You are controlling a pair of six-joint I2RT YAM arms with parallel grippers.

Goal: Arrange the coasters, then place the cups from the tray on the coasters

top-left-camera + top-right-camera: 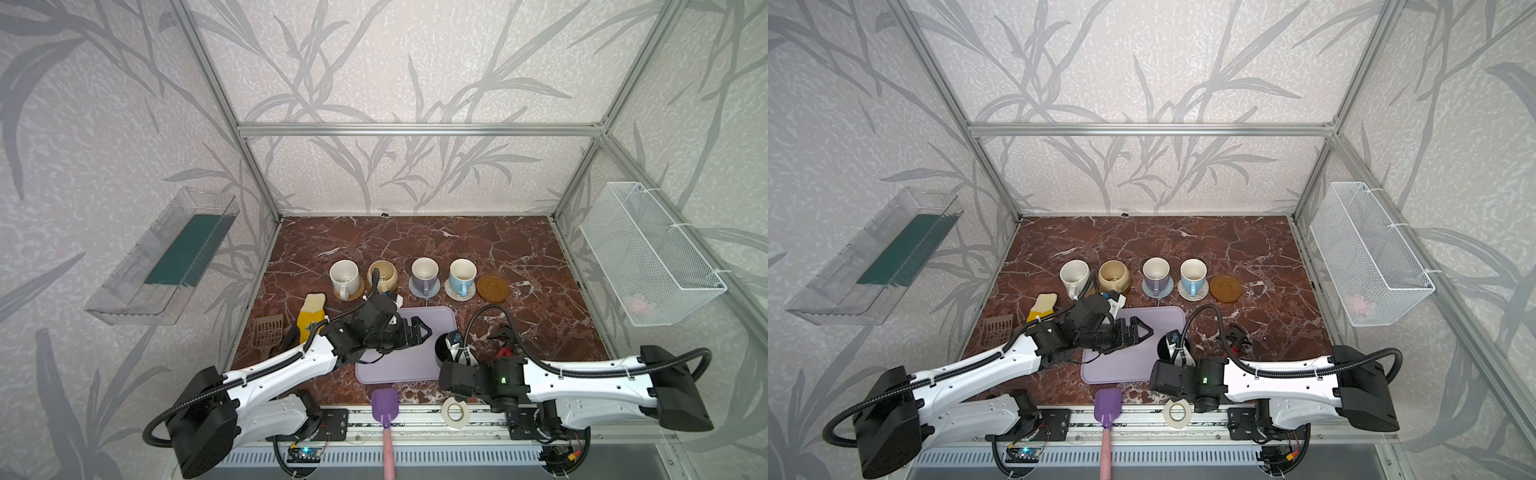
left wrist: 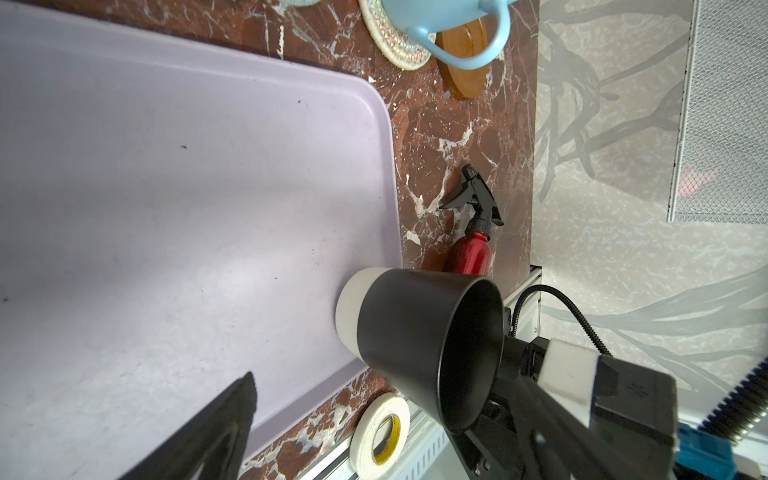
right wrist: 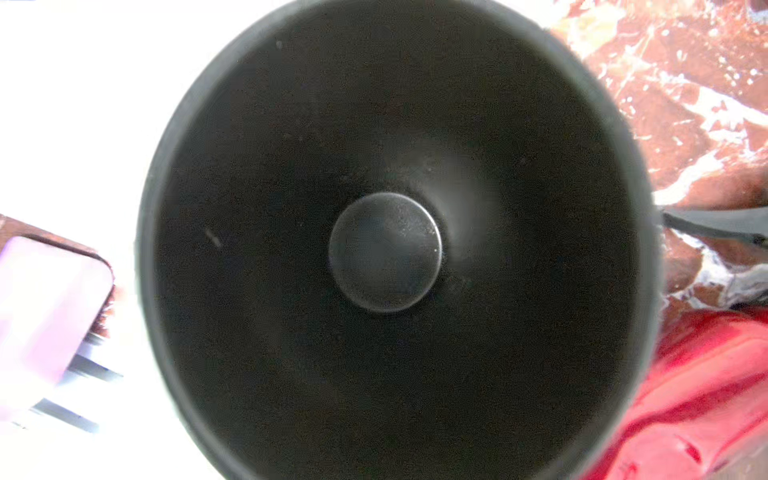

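Last cup: right end effector [image 1: 451,353] pinches the black tapered mug [image 2: 415,332] at four o'clock on the lilac plastic tray [image 1: 415,365]; left end effector [image 1: 422,330] spread. Next, probably: carry it toward one o'clock onto the bare amber-brown disc coaster [image 1: 492,288].

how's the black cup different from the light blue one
The black cup is dark with a pale band at its base; the light blue cup is blue all over outside. The black cup is at the edge of the tray, on no coaster; the light blue cup stands on a beige coaster in the row. Both look empty.
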